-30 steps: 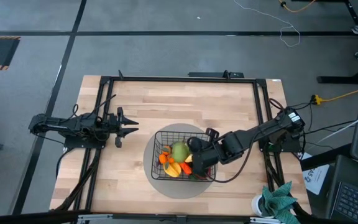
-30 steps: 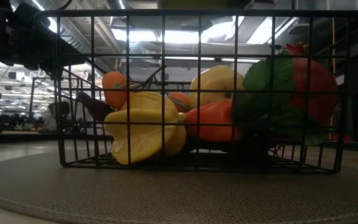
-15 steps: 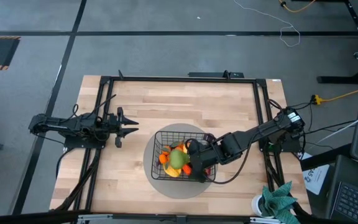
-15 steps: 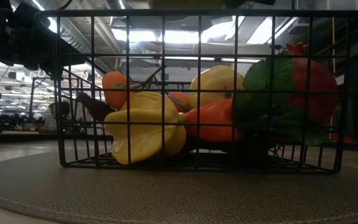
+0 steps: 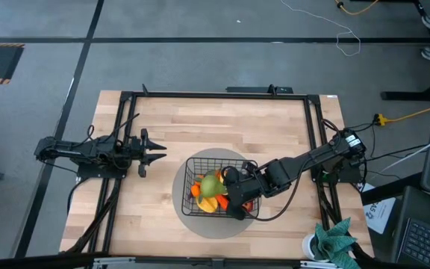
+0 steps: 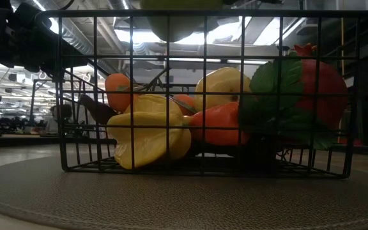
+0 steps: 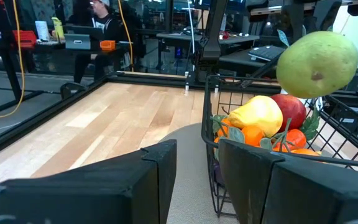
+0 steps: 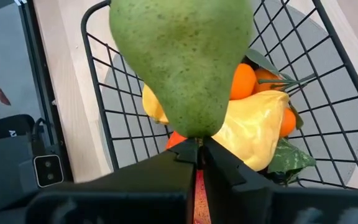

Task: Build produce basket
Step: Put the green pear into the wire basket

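Pale wooden worktop in a workshop: basket nearly filled, a green pear going in last.

In the high view's lower centre, the black wire basket sits on a round grey mat and already holds a yellow starfruit-like piece, small oranges, an orange carrot, a yellow lemon-like fruit and a red fruit. The right hand, fingers pinched almost shut on the stem end of the green pear, holds it just above the pile, over the basket. The left hand waits at mid-left, partly open and empty. No loose produce shows elsewhere on the wood, so releasing the pear looks like the remaining step.
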Available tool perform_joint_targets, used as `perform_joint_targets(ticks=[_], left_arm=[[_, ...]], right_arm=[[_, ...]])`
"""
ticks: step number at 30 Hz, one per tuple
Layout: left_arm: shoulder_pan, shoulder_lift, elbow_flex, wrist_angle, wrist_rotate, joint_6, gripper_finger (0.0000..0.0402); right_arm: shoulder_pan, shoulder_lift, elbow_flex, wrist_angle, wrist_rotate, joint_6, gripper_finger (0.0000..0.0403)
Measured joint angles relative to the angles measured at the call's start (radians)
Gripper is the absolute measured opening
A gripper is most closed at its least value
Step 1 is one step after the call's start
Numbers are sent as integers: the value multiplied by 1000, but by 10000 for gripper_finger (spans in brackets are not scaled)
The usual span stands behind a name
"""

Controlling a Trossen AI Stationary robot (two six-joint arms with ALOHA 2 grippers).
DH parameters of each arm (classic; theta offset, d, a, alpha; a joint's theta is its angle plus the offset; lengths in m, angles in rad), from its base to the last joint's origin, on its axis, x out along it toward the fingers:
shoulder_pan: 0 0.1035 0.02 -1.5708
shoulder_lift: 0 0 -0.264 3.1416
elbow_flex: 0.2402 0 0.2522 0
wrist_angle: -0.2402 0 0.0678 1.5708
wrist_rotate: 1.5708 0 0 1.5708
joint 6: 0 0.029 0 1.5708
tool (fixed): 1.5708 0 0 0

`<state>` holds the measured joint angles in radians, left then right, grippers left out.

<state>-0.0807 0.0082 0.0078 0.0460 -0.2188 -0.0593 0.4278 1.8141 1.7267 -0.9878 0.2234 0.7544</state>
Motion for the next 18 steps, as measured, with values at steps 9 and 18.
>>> perform_joint_targets(ticks=[9,18], left_arm=[[0,0,0,0,0,0,110],[0,0,0,0,0,0,110]], right_arm=[[0,0,0,1,27,-56,14],[0,0,0,1,28,-57,14]])
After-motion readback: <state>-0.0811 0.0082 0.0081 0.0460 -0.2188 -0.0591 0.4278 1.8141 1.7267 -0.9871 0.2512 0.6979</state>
